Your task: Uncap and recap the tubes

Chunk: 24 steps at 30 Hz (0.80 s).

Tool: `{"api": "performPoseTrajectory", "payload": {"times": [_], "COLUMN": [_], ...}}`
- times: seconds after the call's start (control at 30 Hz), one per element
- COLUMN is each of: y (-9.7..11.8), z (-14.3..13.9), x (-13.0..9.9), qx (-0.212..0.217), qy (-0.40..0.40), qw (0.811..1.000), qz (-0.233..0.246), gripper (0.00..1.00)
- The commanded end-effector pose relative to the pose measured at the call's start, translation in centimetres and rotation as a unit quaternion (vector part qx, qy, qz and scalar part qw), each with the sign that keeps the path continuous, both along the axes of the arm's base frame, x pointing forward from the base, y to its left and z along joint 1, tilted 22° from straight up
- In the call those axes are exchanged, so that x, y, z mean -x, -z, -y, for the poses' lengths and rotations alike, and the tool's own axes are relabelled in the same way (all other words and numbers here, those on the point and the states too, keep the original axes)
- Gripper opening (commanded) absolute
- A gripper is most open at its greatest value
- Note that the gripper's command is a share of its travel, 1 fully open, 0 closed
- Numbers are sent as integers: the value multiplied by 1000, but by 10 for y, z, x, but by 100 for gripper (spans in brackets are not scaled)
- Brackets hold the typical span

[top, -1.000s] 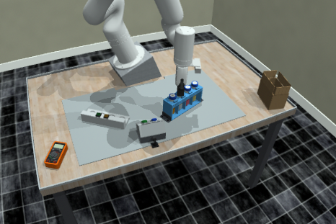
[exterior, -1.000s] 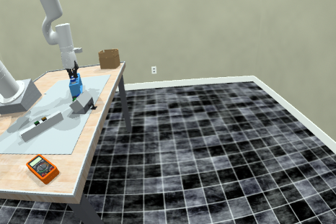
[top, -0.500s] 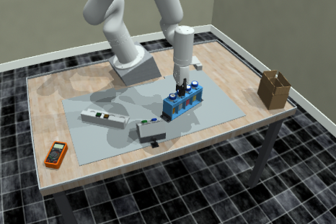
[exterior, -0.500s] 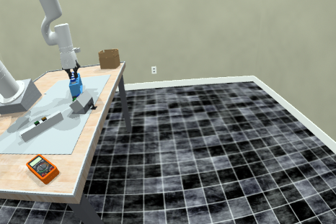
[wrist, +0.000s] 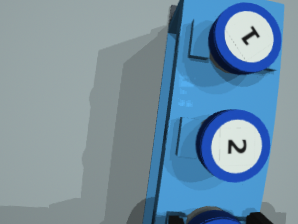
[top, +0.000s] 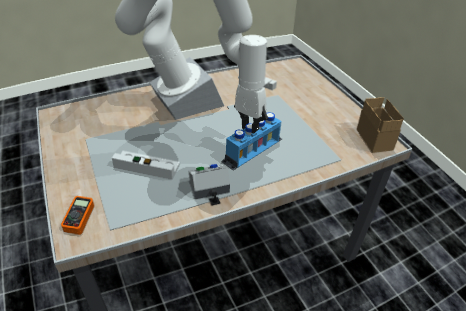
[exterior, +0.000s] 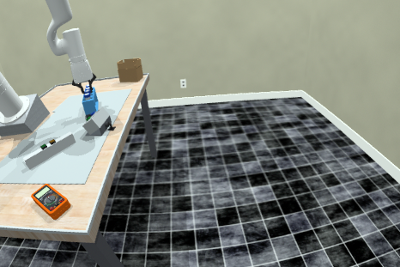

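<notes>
Top view, clock directions reading from the decapping station [top: 233, 150] [exterior: 89, 106] [wrist: 200, 95], noon at the picture's top.

Item: claw [top: 251, 125] [exterior: 84, 88] [wrist: 216, 220], one, grasping, it appears, the cap of tube 3 [top: 251, 128] [exterior: 87, 93] [wrist: 214, 220], which is sitting on its tube in the station.

Risks: an off-centre grip may be slipping or tilting the cap as the wrist turns; fingers standing close to the cap of tube 2 [top: 261, 124] [exterior: 87, 90] [wrist: 236, 146] may be nudging it; lifting before the thread frees may be dragging the tube.

Count: caps, four, all sitting on the station. Cap tray [top: 145, 166] [exterior: 49, 151], one, lying at nine o'clock, no cap showing. Lamps, two, neither visibly glowing. Key housing [top: 210, 181] [exterior: 99, 124], one, standing between seven and eight, bearing two keys, one blue, one green. Multimeter [top: 77, 215] [exterior: 51, 201], one, lying at eight. Carton [top: 378, 128] [exterior: 130, 70], one, standing at three. Surface [top: 320, 96] [exterior: 77, 224], one, carrying all.
</notes>
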<state>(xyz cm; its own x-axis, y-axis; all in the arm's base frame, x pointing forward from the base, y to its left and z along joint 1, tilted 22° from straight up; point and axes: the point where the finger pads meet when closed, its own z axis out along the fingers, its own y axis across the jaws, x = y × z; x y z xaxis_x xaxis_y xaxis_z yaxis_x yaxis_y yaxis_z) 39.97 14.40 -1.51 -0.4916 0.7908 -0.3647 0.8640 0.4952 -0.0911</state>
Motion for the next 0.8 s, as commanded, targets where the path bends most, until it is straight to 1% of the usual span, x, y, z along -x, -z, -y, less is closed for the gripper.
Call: {"api": "performPoseTrajectory", "payload": {"times": [0.0, 0.03, 0.1, 0.3, 0.6, 0.63, 0.77], "y": [-1, -1, -1, -1, -1, -1, -1], "z": [-1, -1, -1, -1, -1, -1, -1], "x": [-1, -1, -1, -1, -1, -1, -1], "qx": [17, 18, 22, 32, 32, 32, 32], "qy": [-117, -122, -168, -289, -289, -289, -289], "qw": [990, 989, 981, 946, 946, 946, 946], "qz": [-73, -76, -94, -141, -141, -141, -141], "gripper": [0, 0, 0, 0, 0, 46, 46]}}
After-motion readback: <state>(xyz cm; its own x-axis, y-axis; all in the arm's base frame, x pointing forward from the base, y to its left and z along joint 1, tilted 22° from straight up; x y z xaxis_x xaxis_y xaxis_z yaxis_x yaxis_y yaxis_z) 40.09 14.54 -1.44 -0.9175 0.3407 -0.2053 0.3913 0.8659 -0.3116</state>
